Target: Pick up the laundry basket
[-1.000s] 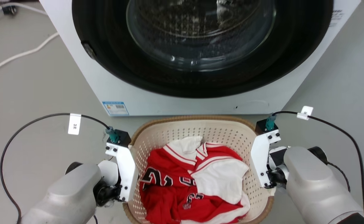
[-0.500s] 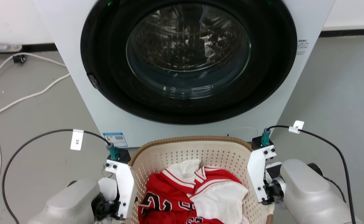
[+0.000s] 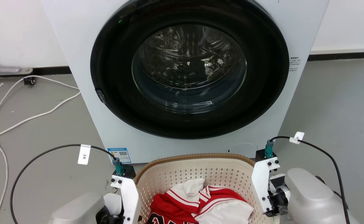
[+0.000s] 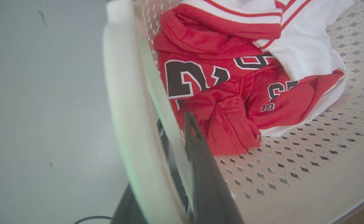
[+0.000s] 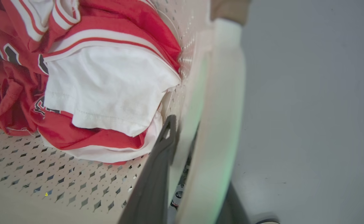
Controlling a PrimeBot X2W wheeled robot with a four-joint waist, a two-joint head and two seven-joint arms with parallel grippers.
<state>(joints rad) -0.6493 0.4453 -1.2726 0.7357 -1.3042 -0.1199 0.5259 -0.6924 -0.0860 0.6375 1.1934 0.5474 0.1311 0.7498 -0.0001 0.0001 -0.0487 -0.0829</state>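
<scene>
1. Grey floor (image 3: 334, 102) is seen in the head view, with a white washer (image 3: 73, 43) standing on it before a pale wall, its round glass door (image 3: 188, 68) shut. A white cable (image 3: 29, 117) is laid over the floor at the washer's left. The basket (image 3: 197, 157) is found low in the middle, right in front of the washer, between the left arm (image 3: 79, 208) and the right arm (image 3: 312, 196). A white wrist bracket is set just beside each basket side. A red and white jersey (image 3: 200, 202) is heaped inside.
2. In the left wrist view, the left tool (image 4: 172, 146) is seen astride the basket's side. One dark finger (image 4: 203, 174) is laid against the perforated inner wall, and the other is largely hidden past the blurred white handle, on the outer side. The wall is pinched between them, so the tool is closed on the basket. The jersey, marked with black numerals, is bunched just beyond the inner fingertip.
3. In the right wrist view, the right tool (image 5: 191, 140) is clamped likewise over the opposite side, one finger (image 5: 157, 174) inside against the wall and the other outside behind the handle. The jersey's white part is just beside the inner fingertip. Whether the basket is off the floor cannot be told.
</scene>
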